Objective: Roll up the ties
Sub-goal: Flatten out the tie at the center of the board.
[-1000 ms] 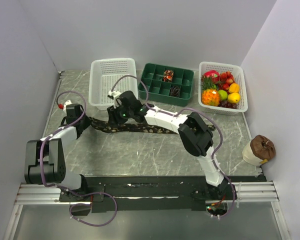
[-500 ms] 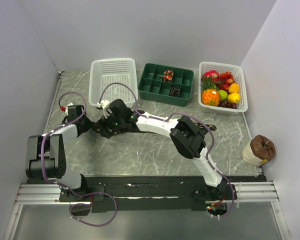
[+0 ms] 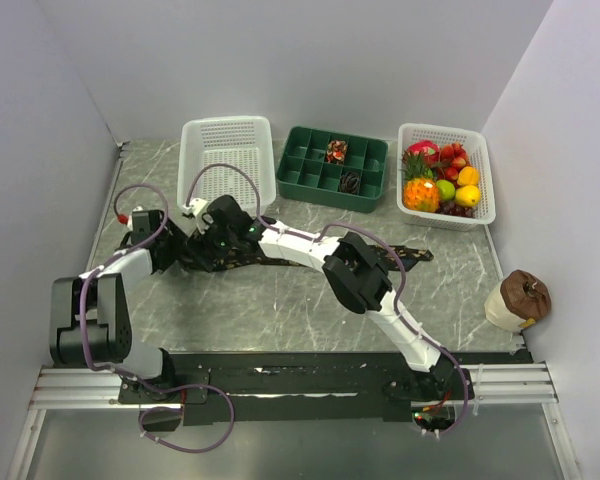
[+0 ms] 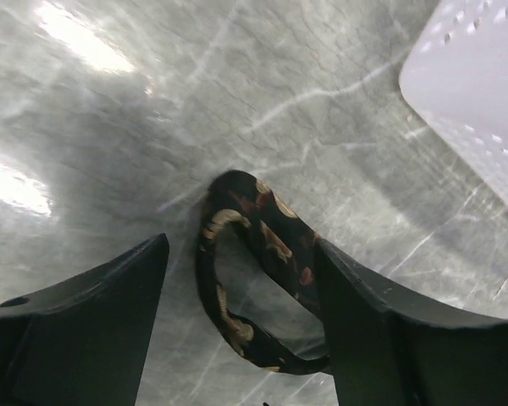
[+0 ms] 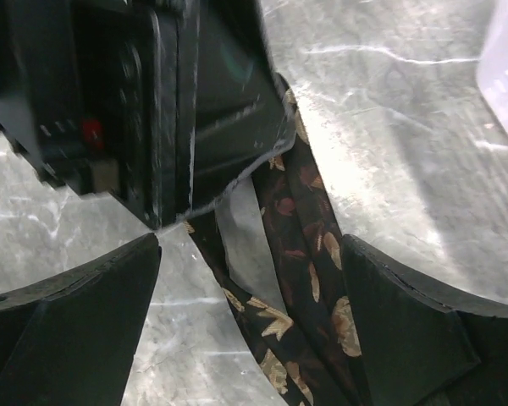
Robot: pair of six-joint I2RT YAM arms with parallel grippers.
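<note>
Top external shows both arms reaching to the frame's left-centre. The right arm (image 3: 300, 243) stretches across the table (image 3: 280, 310), and the right gripper (image 3: 205, 250) meets the left gripper (image 3: 175, 252) below the white basket (image 3: 225, 140). The tie (image 3: 405, 254) lies flat, running rightward from them. Left wrist: jaws spread around its folded loop. Right wrist: jaws spread astride it.

The tie (image 4: 275, 241) is black-brown with tan leaf shapes and reddish flecks (the lining paler). The table (image 3: 280, 310) is grey marble veined white, the basket (image 3: 225, 130) white and perforated, the tray (image 3: 310, 175) dark green, the cables (image 3: 130, 190) purple.
</note>
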